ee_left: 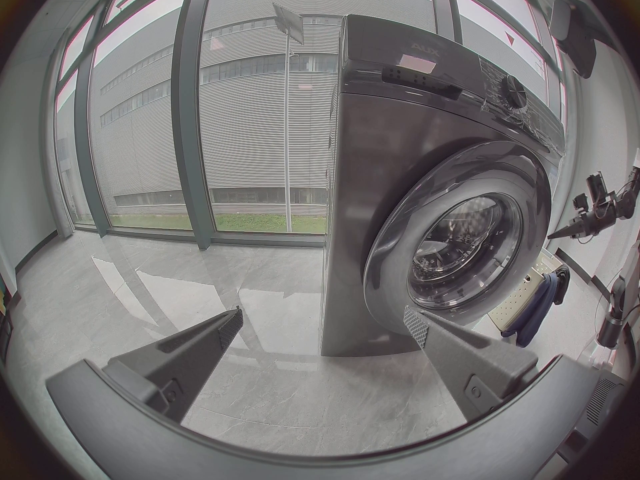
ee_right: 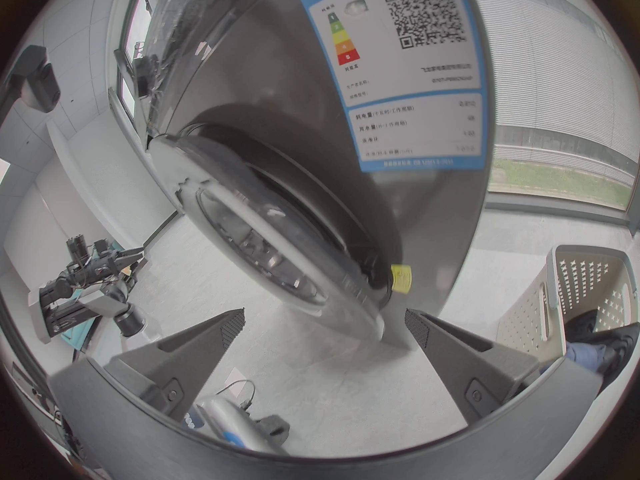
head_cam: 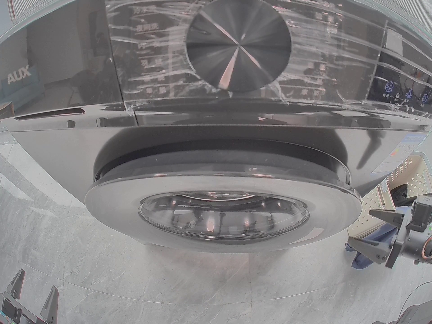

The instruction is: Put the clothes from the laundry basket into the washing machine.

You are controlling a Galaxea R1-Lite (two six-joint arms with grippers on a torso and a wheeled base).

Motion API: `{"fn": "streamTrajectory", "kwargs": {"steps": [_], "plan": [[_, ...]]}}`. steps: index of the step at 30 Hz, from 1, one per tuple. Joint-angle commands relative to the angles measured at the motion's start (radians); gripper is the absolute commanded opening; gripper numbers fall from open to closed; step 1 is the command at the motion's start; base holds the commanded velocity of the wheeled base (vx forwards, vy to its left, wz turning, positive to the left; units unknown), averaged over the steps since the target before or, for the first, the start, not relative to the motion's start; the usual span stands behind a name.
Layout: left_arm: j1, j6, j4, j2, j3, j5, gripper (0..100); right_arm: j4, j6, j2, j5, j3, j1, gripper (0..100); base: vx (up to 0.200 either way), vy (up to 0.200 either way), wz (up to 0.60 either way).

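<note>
Grey tiled floor (head_cam: 90,257) runs under everything. Left of the washing machine (head_cam: 234,127), the left gripper (head_cam: 33,292) hangs low with fingers wide and empty; the machine's round door (head_cam: 223,214) looks shut. Right of the machine, the right gripper (head_cam: 360,227) is also spread wide, empty, just before one laundry basket (head_cam: 416,176) holding the clothes (ee_left: 537,308): two pieces show, blue and dark. They should be light, limp and trailing, so pinch a bunched fold at the rim.
</note>
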Motion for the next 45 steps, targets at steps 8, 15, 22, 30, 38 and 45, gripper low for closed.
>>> {"fn": "streamTrajectory", "kwargs": {"steps": [8,15,22,30,38,45], "plan": [[0.0,0.0,0.0,-0.018,0.016,0.0,100,-0.186,0.024,0.227,-0.021,-0.001,0.052,100,0.0,0.0,0.0],[0.0,0.0,0.0,-0.018,0.016,0.0,100,-0.184,0.093,0.206,-0.014,0.015,0.096,100,0.0,0.0,0.0],[0.0,0.0,0.0,-0.018,0.016,0.0,100,-0.172,0.081,0.155,0.013,0.085,0.093,100,0.0,0.0,0.0],[0.0,0.0,0.0,-0.018,0.016,0.0,100,-0.183,0.084,0.175,0.014,0.058,0.081,100,-0.05,0.0,0.0],[0.0,0.0,0.0,-0.018,0.016,0.0,100,-0.174,0.082,0.195,0.019,0.09,0.102,100,-0.1,0.0,0.0],[0.0,0.0,0.0,-0.018,0.016,0.0,100,-0.187,0.084,0.197,0.013,0.084,0.095,100,0.0,0.0,0.0]]}}
